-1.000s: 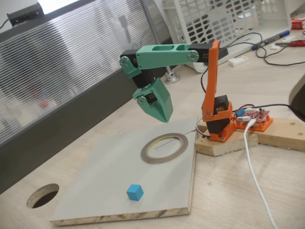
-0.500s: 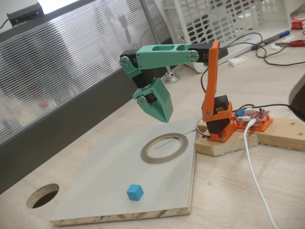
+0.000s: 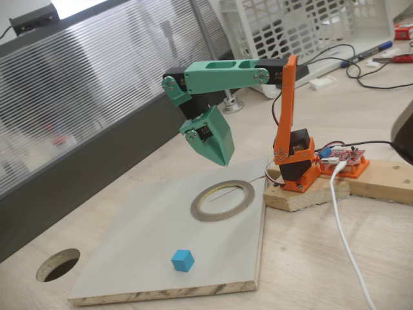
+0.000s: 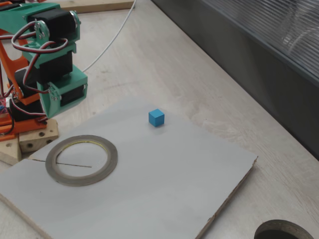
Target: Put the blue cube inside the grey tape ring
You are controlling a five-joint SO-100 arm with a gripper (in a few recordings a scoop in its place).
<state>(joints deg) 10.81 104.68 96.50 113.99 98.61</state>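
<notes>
The blue cube [image 3: 182, 260] sat alone on the pale board [image 3: 129, 239], toward its near edge in the fixed view from the front, and nothing touched it; in both fixed views it lay well apart from the grey tape ring [image 3: 222, 199], which lay flat on the far right part of the board, close to the arm's base, its hollow centre showing only bare board and a thin dark line. The gripper [image 3: 222, 158] hung in the air above and just beyond the far rim of the ring, pointing down; its two fingers seemed to meet in a single tip, so it looked closed, and it had hold of nothing. Compared with a second before, nothing had changed; arm, cube and ring all kept their places; so the task stood at its very start, and I judged the reach toward the cube had yet to begin. To the left of the board, near the front, a dark round hole [image 3: 58, 265] was cut through the tabletop; a white cable [image 3: 342, 226] ran along the right side past the wooden block [image 3: 303, 194] under the base. No brand, label or writing could be read anywhere.
</notes>
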